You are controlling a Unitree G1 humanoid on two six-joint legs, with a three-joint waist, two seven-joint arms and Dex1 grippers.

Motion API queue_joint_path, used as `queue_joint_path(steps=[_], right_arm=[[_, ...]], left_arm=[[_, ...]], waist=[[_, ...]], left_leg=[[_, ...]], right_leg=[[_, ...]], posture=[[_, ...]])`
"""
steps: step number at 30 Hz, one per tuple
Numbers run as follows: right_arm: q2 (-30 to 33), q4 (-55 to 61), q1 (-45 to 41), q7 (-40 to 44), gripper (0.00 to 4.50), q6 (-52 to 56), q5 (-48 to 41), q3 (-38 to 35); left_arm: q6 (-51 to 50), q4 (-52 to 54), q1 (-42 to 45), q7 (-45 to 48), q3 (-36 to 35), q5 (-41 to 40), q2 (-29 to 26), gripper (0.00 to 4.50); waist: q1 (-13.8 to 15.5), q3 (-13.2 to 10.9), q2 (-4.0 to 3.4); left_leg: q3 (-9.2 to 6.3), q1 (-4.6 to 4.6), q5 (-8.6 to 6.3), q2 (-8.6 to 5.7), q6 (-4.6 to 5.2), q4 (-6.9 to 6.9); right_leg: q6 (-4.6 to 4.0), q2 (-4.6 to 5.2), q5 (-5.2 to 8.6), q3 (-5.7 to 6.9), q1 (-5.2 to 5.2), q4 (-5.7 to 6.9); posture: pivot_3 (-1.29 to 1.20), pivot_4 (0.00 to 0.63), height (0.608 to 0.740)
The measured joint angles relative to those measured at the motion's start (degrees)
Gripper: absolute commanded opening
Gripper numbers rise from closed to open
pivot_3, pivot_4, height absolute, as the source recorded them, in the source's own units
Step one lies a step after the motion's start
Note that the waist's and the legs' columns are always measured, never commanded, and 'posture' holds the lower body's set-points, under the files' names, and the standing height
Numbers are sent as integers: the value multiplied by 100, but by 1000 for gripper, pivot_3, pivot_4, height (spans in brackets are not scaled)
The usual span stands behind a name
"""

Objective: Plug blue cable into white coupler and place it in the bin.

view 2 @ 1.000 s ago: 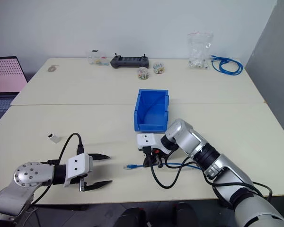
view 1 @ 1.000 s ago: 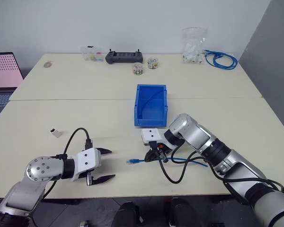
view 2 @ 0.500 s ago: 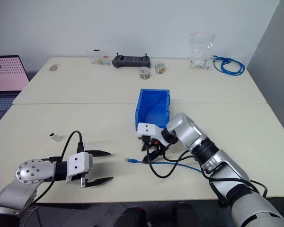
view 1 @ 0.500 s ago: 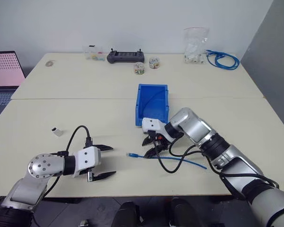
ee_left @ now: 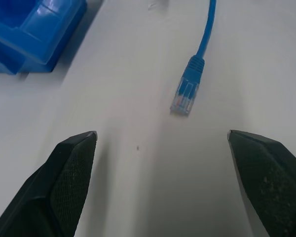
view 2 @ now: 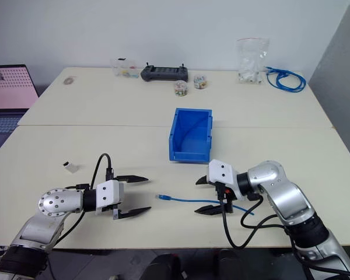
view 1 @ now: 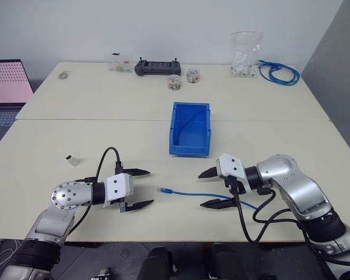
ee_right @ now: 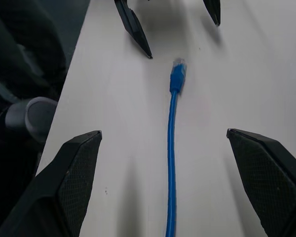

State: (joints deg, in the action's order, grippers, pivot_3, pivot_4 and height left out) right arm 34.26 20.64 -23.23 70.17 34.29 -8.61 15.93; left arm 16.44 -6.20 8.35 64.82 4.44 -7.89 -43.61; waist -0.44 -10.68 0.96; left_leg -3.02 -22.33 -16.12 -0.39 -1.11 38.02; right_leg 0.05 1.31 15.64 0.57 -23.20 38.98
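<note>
Fingers of the left gripper (view 1: pixel 139 188) and of the right gripper (view 1: pixel 213 188) are spread wide and empty, facing each other over the desk (view 1: pixel 105 140). Between them lies the blue cable (view 1: pixel 192 194), plug nearest the left fingers. Beyond the right fingers sits the bin (view 1: pixel 190 129).

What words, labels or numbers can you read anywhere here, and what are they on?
None can be read.
Laptop screen: pink with a dot pattern, any text too small.
Black controller: no marking legible.
Small jars: contents blurred, no readable label.
Bin, blue cable: no print visible.
</note>
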Motion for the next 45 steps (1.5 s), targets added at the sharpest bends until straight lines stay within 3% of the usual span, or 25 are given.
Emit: queue_joint_path(steps=[6, 15, 23, 35, 42, 45], right_arm=[[133, 641, 617, -689, 4311, 394, -229, -462], [251, 1050, 689, -1151, 4311, 920, -837, -795], [413, 1191, 812, -1345, 4379, 1093, -1146, -845], [444, 1316, 932, -1585, 4379, 988, -1479, -857], [440, 1496, 1189, -1787, 4379, 889, -1724, -978], [448, 1737, 1357, -1822, 4379, 1011, -2032, -1124]], left_arm=[[-255, -235, 328, 412, 192, -169, 38, 4500], [-613, -532, 726, 871, 407, -280, 191, 4500], [-76, -1029, 1083, 1245, 674, -180, 276, 3090], [344, -1177, 1487, 1221, 1108, 325, 265, 339], [-264, -771, 1675, 1209, 1214, 575, 172, 253], [-1676, -229, 1666, 1210, 1215, 376, 176, 253]], waist=[[-6, 1, 1], [0, 1, 2], [5, 8, -4], [29, 11, -8], [15, 11, -7], [10, 9, -5]], left_leg=[[-2, 0, 0, 1, 0, 1], [-3, -2, 0, -2, 0, 1], [0, 10, 1, -4, 1, 2], [-8, 86, 0, -2, 2, -2], [-8, 84, 0, -1, 1, -2], [-14, 76, 0, -1, 1, -1]], right_leg=[[0, -6, 0, 1, 2, 2], [1, -6, 0, 1, 3, 1], [2, -6, -1, 0, 12, 1], [32, -6, 17, -1, 95, -13], [33, -9, 17, -2, 94, -11], [33, -13, 17, 2, 90, -11]], posture=[[0, 150, 740], [0, 150, 740], [0, 150, 740], [0, 150, 740], [0, 150, 740], [0, 150, 740]])
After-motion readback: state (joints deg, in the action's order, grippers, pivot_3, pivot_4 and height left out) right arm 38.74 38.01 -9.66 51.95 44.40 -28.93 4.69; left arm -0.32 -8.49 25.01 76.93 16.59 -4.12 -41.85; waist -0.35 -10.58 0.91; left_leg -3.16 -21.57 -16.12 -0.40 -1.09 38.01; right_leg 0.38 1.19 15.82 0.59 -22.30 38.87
